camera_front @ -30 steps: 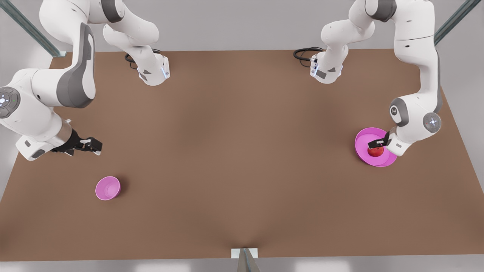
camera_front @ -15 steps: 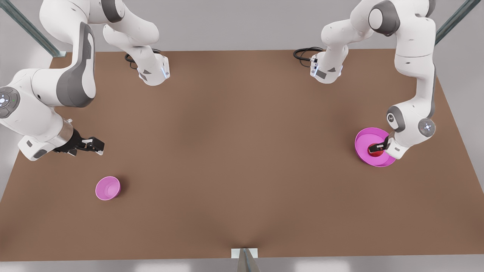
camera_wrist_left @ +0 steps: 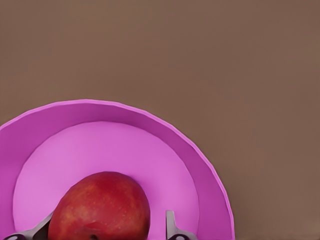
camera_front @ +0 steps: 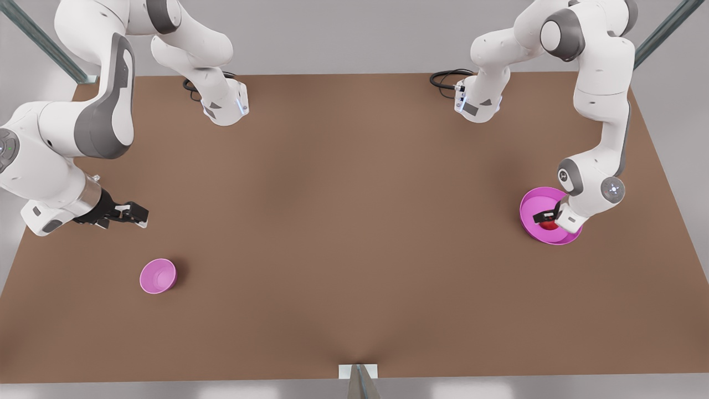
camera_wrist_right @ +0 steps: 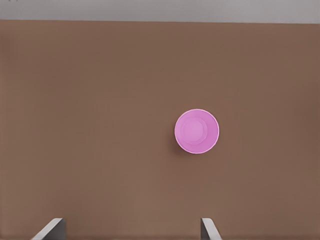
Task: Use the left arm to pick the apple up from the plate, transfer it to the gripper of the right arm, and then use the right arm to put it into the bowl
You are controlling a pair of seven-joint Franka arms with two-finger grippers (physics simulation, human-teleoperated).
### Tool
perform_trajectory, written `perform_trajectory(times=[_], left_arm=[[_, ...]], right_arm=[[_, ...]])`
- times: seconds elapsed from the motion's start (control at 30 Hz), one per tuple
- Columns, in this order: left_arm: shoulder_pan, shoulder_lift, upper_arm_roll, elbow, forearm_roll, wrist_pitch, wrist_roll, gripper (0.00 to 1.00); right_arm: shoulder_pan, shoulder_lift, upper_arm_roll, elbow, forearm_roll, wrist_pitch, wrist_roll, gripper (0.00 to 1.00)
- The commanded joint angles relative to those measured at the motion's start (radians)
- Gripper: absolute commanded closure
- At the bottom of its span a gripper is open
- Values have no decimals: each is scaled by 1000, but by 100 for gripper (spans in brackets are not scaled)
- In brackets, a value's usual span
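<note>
Left gripper (camera_front: 545,217) spread around apple (camera_wrist_left: 100,206) on plate (camera_front: 532,200); right gripper (camera_front: 133,213) spread, waiting.

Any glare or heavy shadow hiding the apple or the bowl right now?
Front view: even light, the bowl casts a soft shadow toward the front view's right; the left gripper and its wrist cover most of the apple. Left wrist view: apple sharp, mild sheen, between open fingers, on the plate. Right wrist view: bowl clear, faint shadow; right gripper waits open.
</note>
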Motion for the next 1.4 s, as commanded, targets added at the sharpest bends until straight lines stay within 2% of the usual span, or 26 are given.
perform_trajectory(times=[0.0,0.07,0.1,0.7,0.87,0.97,1.07,1.13,1.23,1.37], left_arm=[[0,-1,0,0,3,7,14,2],[0,-1,0,0,1,7,14,13],[0,1,0,0,1,7,14,16],[-2,4,0,5,1,7,11,18],[-12,-131,-14,68,1,-62,13,19],[-38,-163,-106,117,-29,-64,9,18],[-40,-157,-258,155,-202,-64,22,18],[-40,-153,-321,180,-316,-76,23,18],[-48,-154,-331,180,-342,-114,25,19],[-52,-160,-360,180,-482,-156,66,20]], right_arm=[[-1,0,0,0,3,0,-6,0],[-3,0,0,0,1,0,-6,0],[-3,0,0,0,3,0,-6,0],[-7,1,0,1,3,0,-6,0],[-9,1,0,0,3,0,-6,0],[-9,1,0,0,3,0,-8,0],[-7,1,0,0,6,0,-8,0],[-9,1,-2,0,23,-2,-8,0],[-9,1,-2,0,23,0,-8,0],[-9,1,-3,0,23,0,-9,0]])
